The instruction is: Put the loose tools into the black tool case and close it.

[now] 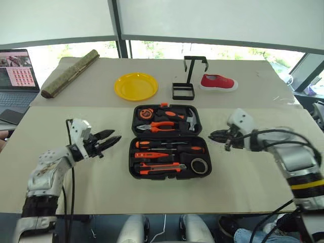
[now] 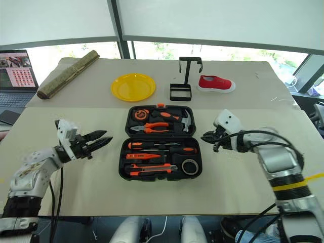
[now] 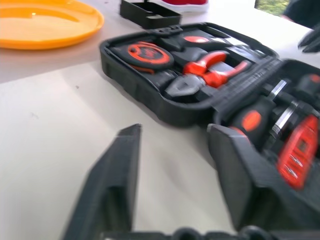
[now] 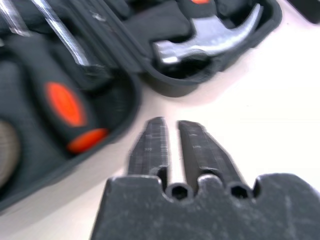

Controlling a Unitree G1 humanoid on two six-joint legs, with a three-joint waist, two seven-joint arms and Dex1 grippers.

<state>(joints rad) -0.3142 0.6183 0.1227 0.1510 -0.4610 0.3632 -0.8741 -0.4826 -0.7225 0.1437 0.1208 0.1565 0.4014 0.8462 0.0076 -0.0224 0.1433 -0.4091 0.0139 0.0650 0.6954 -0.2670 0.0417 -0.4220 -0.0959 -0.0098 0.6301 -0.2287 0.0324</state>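
Note:
The black tool case (image 1: 132, 158) lies open in the middle of the table, lid half away from me. In its near half sit two black-and-orange screwdrivers (image 1: 143, 144) (image 1: 193, 149), a slim orange tester screwdriver (image 1: 152, 155), an orange-and-black utility knife (image 1: 159, 168) and a grey tape roll (image 1: 201, 165). Pliers (image 1: 163, 125) and a hammer (image 1: 190, 119) fill the far half. My left gripper (image 1: 112, 137) hovers left of the case, open with nothing between its fingers (image 3: 120, 165). My right gripper (image 1: 215, 134) is just right of the case, shut and holding nothing (image 4: 172, 124).
Beyond the case stand a yellow plate (image 1: 135, 86), a black wire stand (image 1: 186, 81) and a red shoe (image 1: 218, 82). A rolled-up greenish-brown mat (image 1: 70, 73) lies at the far left, with a laptop (image 1: 17, 76) off the table's left edge.

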